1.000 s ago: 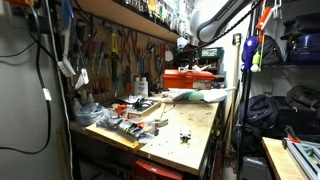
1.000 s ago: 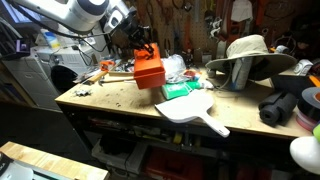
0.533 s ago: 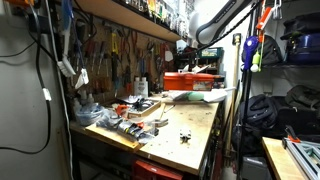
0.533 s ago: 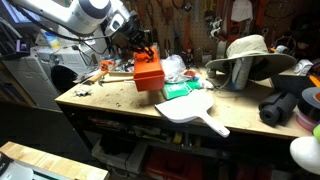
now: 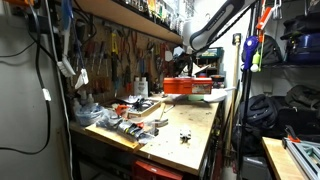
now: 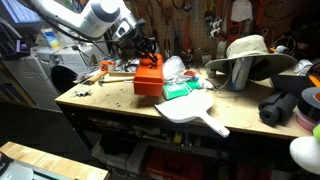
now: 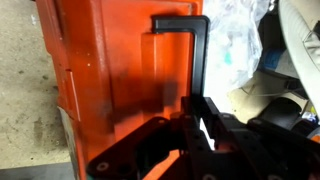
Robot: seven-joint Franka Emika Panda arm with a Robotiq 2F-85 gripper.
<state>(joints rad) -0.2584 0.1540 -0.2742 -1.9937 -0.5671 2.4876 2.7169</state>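
An orange plastic case with a black handle is at the back left of the wooden workbench. It sits low, at or just above the bench top. It also shows in an exterior view. My gripper is right above it, shut on its handle. In the wrist view the case fills the left half and my black fingers close on it at the bottom. Whether the case rests fully on the bench, I cannot tell.
A white dustpan-shaped paddle and a green item lie right of the case. Crumpled clear plastic lies behind it. A tan hat and black bags stand further right. Tools clutter the bench end.
My gripper has come down with the orange case. The case hung tilted above the bench before; now it is lower and more level, close to the bench top.
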